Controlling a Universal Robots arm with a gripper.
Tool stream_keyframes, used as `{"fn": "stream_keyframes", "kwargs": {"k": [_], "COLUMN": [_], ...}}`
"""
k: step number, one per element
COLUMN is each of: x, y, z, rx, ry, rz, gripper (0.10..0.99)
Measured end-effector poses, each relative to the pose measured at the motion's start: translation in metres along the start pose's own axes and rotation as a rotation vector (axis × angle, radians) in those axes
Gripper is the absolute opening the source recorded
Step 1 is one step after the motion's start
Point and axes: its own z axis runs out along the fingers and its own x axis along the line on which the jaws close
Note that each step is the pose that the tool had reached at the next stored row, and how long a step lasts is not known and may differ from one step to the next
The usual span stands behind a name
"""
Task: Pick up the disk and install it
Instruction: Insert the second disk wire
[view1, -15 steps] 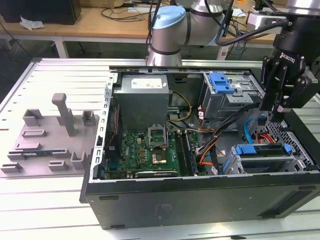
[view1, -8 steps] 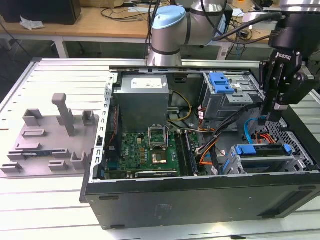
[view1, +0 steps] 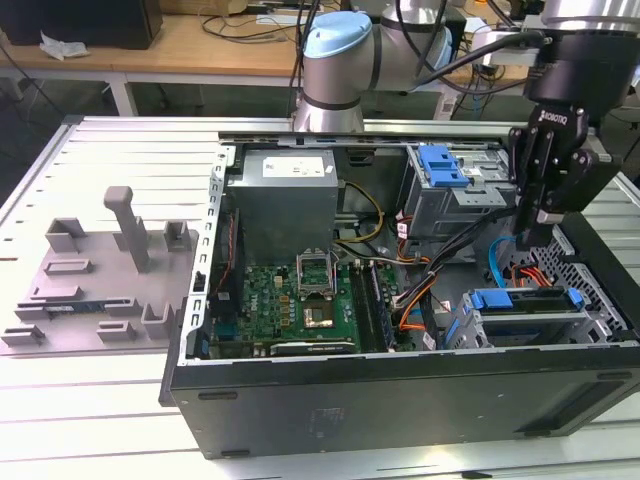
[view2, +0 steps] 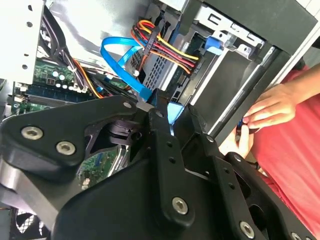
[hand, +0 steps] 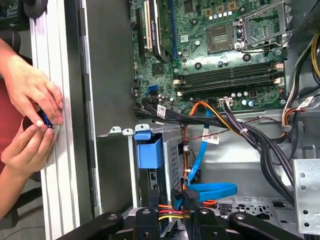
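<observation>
Reading the exterior view from its left, we pass the motherboard (view1: 300, 300) and reach the disk (view1: 527, 305) seated in its bay at the right, our end effector (view1: 533, 232) hovering just above it, seemingly partly closed, where loose cables (view1: 500, 268) could snag.

place: robotics lab | evidence: slotted aluminium bench (view1: 90, 150), open computer case (view1: 400, 390), cable-strewn wooden desk (view1: 200, 45) upper left

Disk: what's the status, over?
Gripper about level with the case's open top, just above the disk. Disk seated at the case's end. Blue cable and wires by gripper; person's hands beside case.
</observation>
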Motion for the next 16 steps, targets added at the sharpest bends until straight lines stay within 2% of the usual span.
{"fn": "stream_keyframes", "kwargs": {"k": [6, 12, 16], "x": [-0.0033, -0.0068, -0.0073], "y": [0.0003, 0.0001, -0.0005], "z": [0.0013, 0.0026, 0.0035], "rx": [-0.010, -0.008, -0.004], "ry": [0.0021, 0.0100, 0.0117], "rz": [0.031, 0.032, 0.034], "gripper": [0.329, 0.329, 0.329]}}
